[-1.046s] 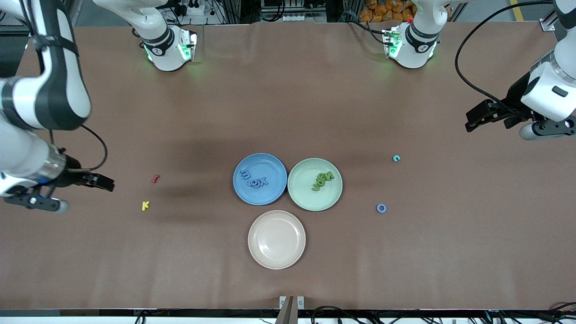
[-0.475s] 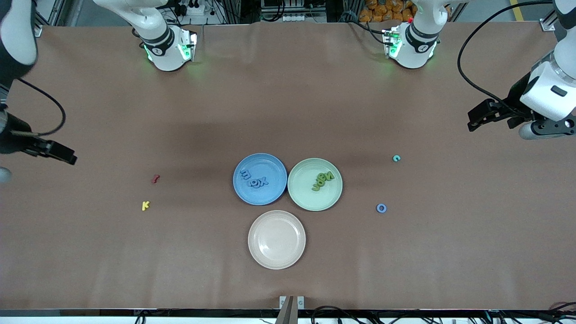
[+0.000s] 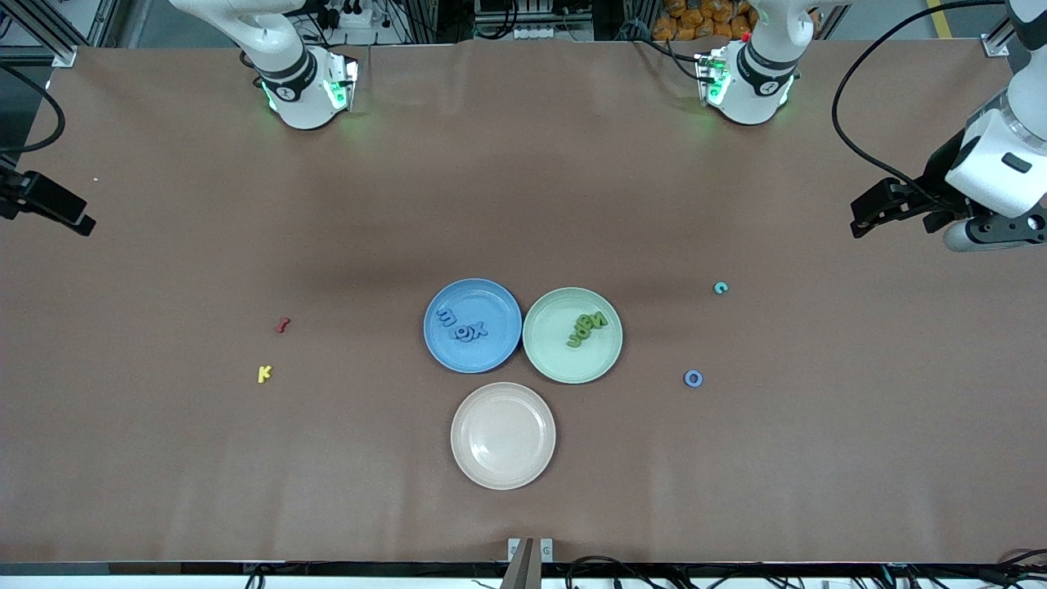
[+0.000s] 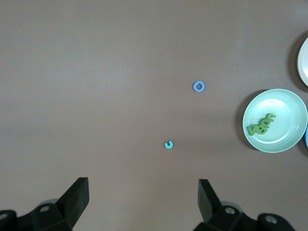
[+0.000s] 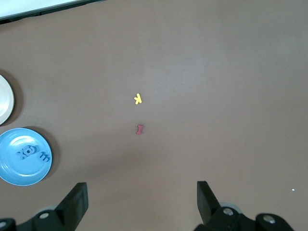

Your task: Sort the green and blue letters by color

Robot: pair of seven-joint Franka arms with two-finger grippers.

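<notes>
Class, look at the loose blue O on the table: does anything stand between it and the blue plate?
Yes. The green plate, holding green letters, lies between the blue O and the blue plate.

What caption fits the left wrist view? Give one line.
Open left gripper over bare table, blue O and teal C loose, green letters plated.

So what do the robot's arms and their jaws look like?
Both arms are glossy white with black joint bands, and green lights glow at their bases. The left gripper and right gripper are black and blocky, with flat jaws. Black cables loop along each arm.
</notes>
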